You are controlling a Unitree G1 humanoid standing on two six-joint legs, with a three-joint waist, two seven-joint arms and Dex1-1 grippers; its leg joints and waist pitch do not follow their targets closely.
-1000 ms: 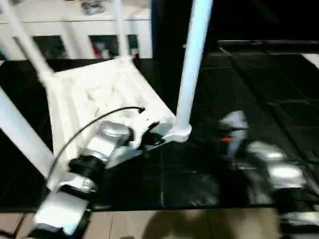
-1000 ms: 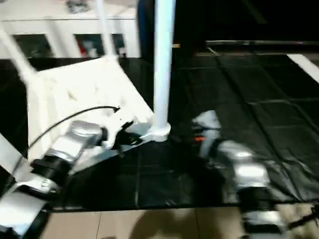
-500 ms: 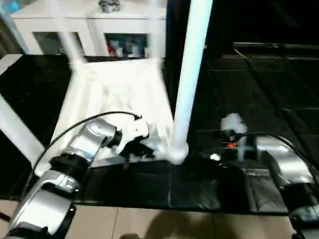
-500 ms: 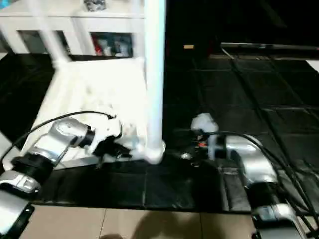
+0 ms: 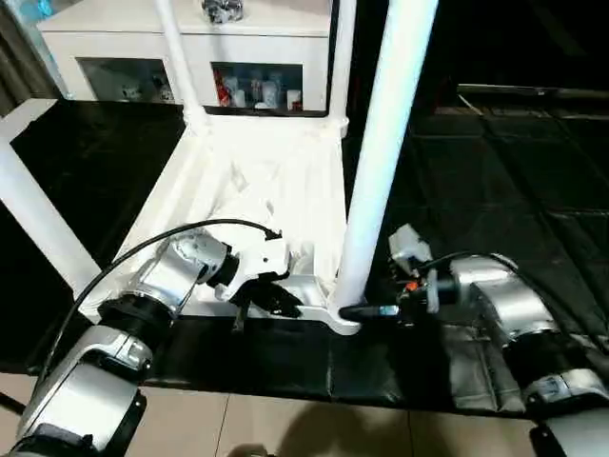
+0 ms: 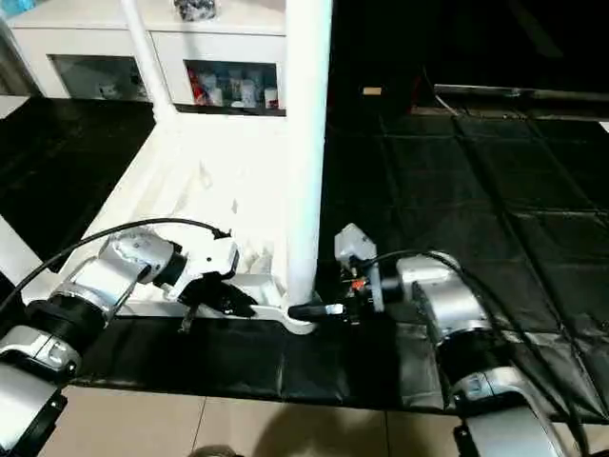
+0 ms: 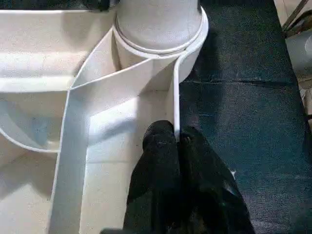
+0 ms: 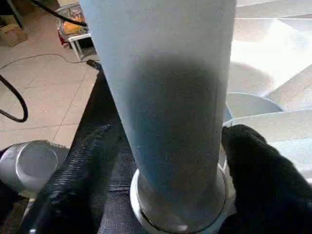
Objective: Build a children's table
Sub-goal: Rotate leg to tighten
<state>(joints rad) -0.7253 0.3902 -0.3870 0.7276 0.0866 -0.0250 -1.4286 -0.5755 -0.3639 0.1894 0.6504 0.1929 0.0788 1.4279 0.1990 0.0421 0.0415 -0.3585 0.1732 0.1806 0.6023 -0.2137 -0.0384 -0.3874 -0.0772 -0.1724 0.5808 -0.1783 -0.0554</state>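
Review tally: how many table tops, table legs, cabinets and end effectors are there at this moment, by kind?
Table top: 1
Table legs: 4
Cabinet: 1
End effectors, left and right: 2
Total: 8

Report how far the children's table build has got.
Done: the white plastic table top lies ribbed side up with long round white legs standing in its sockets, including the near leg. In hand: the left gripper pinches the rim, while the right gripper straddles the near leg's base. Left: seating that leg, then turning the table upright.
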